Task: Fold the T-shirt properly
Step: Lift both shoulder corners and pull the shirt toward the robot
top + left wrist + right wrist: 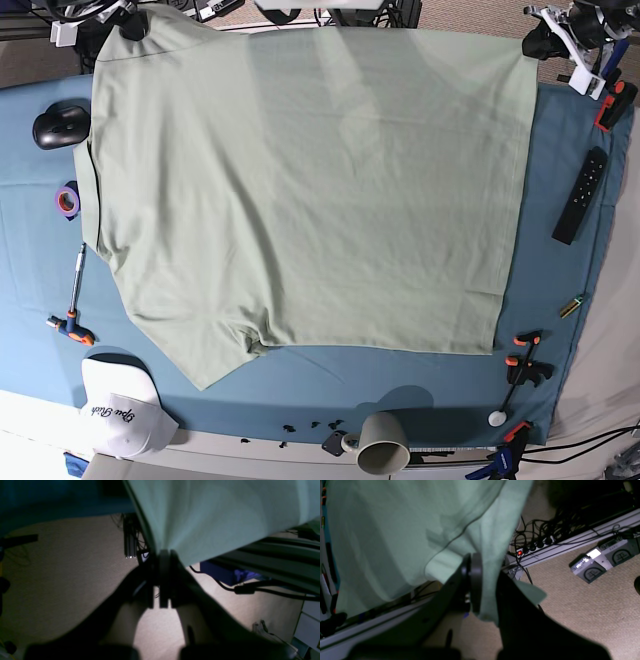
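Both claws, left claw [163, 555] and right claw [485, 580], are pinching corners of the T-shirt [300, 180] hanging off the table [560, 290] edge (thin grips), so any tug is risking a slip.

Your T-shirt [300, 190] is pale sage-green, spread wide and mostly flat, one sleeve angled outward (a small crease there). Its top edge runs between each gripper's closed fingers [476, 580], fabric hanging taut beyond them.
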`<action>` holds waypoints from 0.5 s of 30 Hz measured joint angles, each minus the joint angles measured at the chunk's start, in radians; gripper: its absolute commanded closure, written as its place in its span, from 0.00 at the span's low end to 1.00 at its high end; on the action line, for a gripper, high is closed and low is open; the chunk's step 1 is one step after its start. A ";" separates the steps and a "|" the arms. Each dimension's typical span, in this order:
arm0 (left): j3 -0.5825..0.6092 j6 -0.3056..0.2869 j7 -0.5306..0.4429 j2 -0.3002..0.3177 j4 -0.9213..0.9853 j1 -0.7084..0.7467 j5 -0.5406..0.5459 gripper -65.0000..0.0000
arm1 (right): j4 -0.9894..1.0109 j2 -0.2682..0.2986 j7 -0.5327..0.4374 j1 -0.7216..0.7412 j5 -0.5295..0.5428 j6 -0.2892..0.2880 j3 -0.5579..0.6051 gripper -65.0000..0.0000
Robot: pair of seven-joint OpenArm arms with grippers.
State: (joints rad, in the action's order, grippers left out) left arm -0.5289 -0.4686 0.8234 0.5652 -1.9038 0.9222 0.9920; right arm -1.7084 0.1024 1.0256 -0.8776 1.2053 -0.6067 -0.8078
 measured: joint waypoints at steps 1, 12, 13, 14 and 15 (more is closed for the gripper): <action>0.000 0.000 0.003 0.000 0.000 0.000 0.000 1.00 | 0.000 0.000 0.000 -0.004 0.000 0.000 0.000 1.00; -0.001 0.000 0.007 -0.026 -0.001 0.047 0.004 1.00 | 0.000 0.000 0.011 -0.035 0.000 0.000 -0.002 1.00; -0.001 0.000 0.007 -0.032 -0.001 0.047 0.003 1.00 | 0.000 0.000 0.010 -0.035 0.000 0.000 -0.002 1.00; -0.001 0.000 0.007 -0.036 -0.001 0.047 0.003 1.00 | 0.000 0.000 0.011 -0.035 0.000 0.000 -0.004 1.00; -0.001 -0.019 0.008 -0.038 -0.001 0.047 0.003 1.00 | 0.000 0.000 0.013 -0.035 0.000 0.000 -0.004 1.00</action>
State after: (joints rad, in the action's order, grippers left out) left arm -0.5297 -0.4881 0.8310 0.5274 -1.9045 0.9695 0.9947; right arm -1.7084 0.1028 1.0386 -0.9127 1.2049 -0.6064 -0.8116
